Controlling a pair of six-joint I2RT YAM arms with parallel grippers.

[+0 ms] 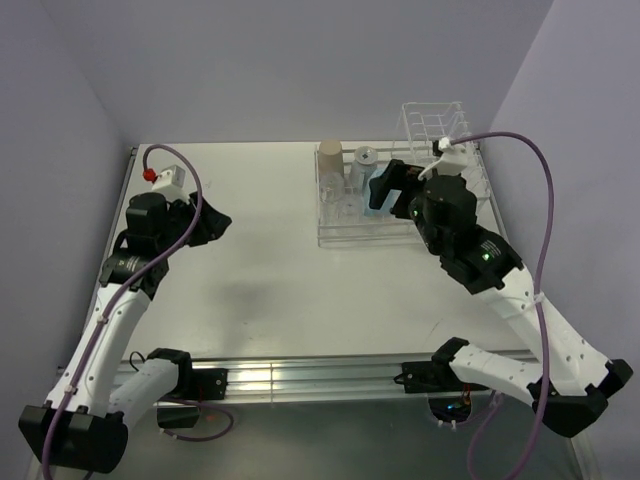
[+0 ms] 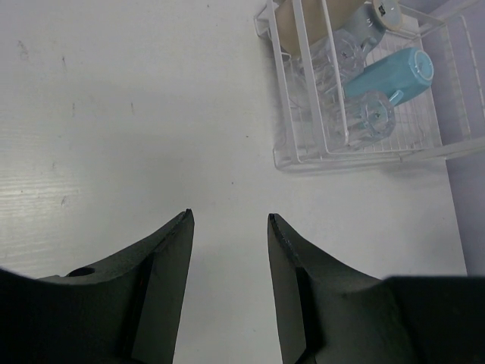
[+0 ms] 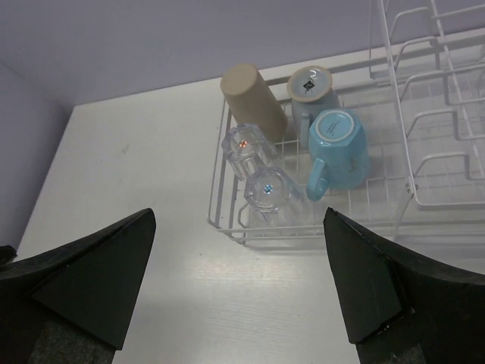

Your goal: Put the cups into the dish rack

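The white wire dish rack (image 1: 372, 240) stands at the back right, with upright dividers (image 1: 435, 122) at its far end. All five cups sit upside down in it: the tan paper cup (image 3: 252, 101), the small light blue cup (image 3: 312, 95), the light blue handled mug (image 3: 341, 148) and two clear tumblers (image 3: 246, 149) (image 3: 269, 193). My right gripper (image 3: 239, 214) is wide open and empty, hovering over the rack's near left part (image 1: 385, 185). My left gripper (image 2: 229, 214) is open and empty over bare table at the left (image 1: 215, 225), far from the rack (image 2: 447, 144).
The white table (image 1: 260, 270) ends at a metal rail (image 1: 300, 375) along the front. Purple walls close in the back and both sides. Each arm carries a purple cable (image 1: 545, 200).
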